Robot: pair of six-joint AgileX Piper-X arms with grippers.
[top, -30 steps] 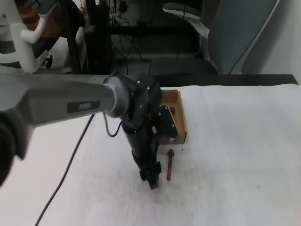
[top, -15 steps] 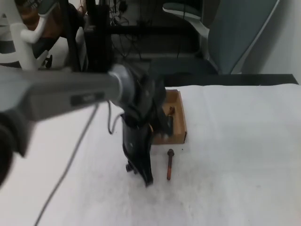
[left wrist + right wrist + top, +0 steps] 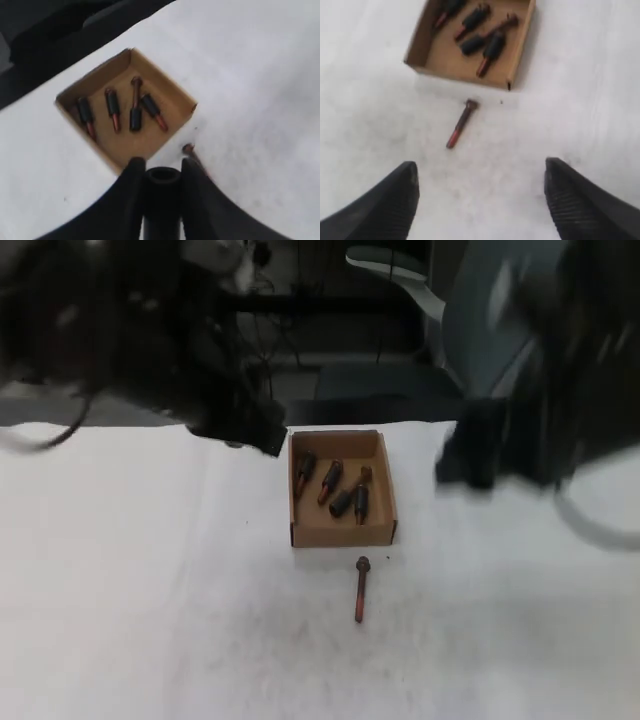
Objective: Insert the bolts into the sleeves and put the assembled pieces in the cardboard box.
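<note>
The bench (image 3: 130,640) carries a white cloth, a little rough, with faint grey marks on it. The far edge (image 3: 570,408) of the bench is dark. Behind it stands an office chair (image 3: 500,320) with a grey-blue back and a pale armrest (image 3: 395,265). Beside the chair, some thin cables (image 3: 262,335) hang down over the grey floor (image 3: 300,385).

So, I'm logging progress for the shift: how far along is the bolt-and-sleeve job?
Done: four assembled pieces lie in the cardboard box. In hand: the left gripper holds a sleeve. Left: one bare bolt on the bench needs sleeving and boxing.
</note>
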